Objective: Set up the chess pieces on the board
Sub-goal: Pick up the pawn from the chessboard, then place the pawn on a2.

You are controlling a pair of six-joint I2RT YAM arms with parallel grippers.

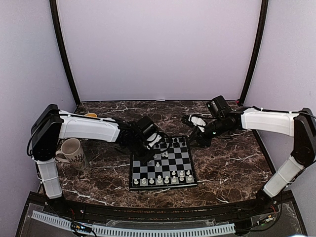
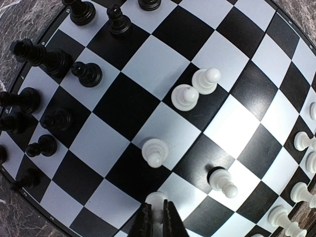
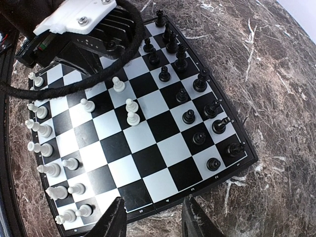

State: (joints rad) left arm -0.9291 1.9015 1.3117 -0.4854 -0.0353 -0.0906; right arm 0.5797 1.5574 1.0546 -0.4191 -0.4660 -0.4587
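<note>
Tiny white pawn [image 2: 157,199] tight between left fingers [image 2: 146,224]; right fingers [image 3: 112,219] apart by checkered board [image 3: 170,148]

The board [image 1: 163,188], black and white checks inside a thin black rim, lies flat. Black chess pieces [image 3: 192,116] crowd its 12 o'clock edge (seen from the top view) and white chess pieces [image 1: 163,180] line its 6 o'clock edge. Several white pawns stand mid-board, two just beside each other. Another white pawn [image 2: 157,199] is pinched in the left hand [image 2: 158,217].

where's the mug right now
In the top view the mug stands on the marble table at the far left, right beside the left arm and well left of the board.
</note>
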